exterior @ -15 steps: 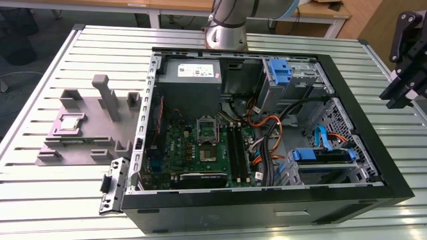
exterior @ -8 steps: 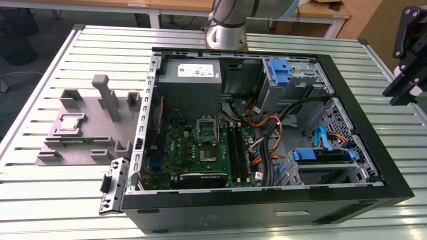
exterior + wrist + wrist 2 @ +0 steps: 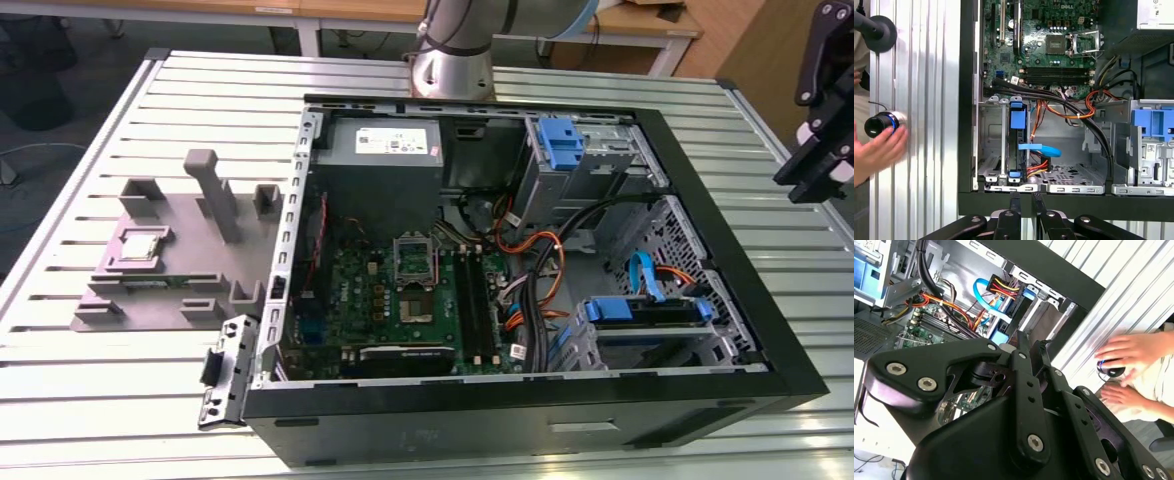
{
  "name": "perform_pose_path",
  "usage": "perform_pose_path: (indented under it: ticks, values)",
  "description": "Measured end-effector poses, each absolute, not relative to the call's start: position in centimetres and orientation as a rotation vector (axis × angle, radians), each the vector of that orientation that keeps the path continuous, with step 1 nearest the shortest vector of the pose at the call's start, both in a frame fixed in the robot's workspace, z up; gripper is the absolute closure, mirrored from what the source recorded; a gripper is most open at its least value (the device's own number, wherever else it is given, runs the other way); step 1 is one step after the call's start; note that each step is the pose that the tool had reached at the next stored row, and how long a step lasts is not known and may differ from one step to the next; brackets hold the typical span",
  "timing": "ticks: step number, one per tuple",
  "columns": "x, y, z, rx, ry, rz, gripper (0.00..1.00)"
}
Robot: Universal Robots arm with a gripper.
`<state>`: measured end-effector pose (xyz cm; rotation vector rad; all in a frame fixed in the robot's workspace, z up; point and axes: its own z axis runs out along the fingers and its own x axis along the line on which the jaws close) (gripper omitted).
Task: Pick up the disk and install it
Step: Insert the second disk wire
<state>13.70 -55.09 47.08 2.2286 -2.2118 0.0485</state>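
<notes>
The disk [image 3: 1018, 145] stands on edge in the drive cage at the front of the open computer case [image 3: 747, 300]. Its bright blue bracket [image 3: 647, 311] shows at the top, and a blue ribbon cable [image 3: 1039, 148] runs beside it. My gripper [image 3: 1025, 197] hovers outside the case wall, in line with the disk's bay. Its black fingers [image 3: 1021, 347] are drawn close together with nothing between them. In the exterior view, black hardware [image 3: 817, 150] that I take for my wrist and gripper hangs past the case on that view's right.
A person's hand [image 3: 876, 150] rests on a blue-ringed button [image 3: 881, 124] on the slatted table beside the case. A grey fixture [image 3: 174, 250] holding a small processor chip [image 3: 143, 245] sits on the exterior view's left. Cables cross the case interior.
</notes>
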Motion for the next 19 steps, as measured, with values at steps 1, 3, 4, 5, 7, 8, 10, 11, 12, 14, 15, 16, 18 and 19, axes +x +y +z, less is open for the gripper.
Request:
perform_pose_path:
  ticks: [1,3,4,5,7,8,10,11,12,14,15,16,18,19]
  values:
    - [13.70,-55.09,47.17,2.228,-2.212,0.049,0.76]
    - [13.70,-55.09,47.35,2.228,-2.212,0.048,0.76]
    - [13.70,-55.09,47.40,2.228,-2.212,0.048,0.76]
    - [13.70,-55.09,47.38,2.228,-2.212,0.048,0.76]
    - [13.70,-55.09,47.27,2.228,-2.212,0.049,0.76]
    - [13.70,-55.09,47.21,2.228,-2.212,0.049,0.76]
    - [13.70,-55.09,47.09,2.228,-2.212,0.049,0.76]
    - [13.70,-55.09,47.06,2.228,-2.212,0.049,0.76]
    - [13.70,-55.09,47.04,2.228,-2.212,0.049,0.76]
    - [13.70,-55.09,46.99,2.228,-2.212,0.048,0.76]
    - [13.70,-55.09,46.97,2.228,-2.212,0.049,0.76]
    - [13.70,-55.09,46.95,2.228,-2.212,0.049,0.76]
    - [13.70,-55.09,46.90,2.228,-2.212,0.049,0.76]
    - [13.70,-55.09,46.88,2.228,-2.212,0.049,0.76]
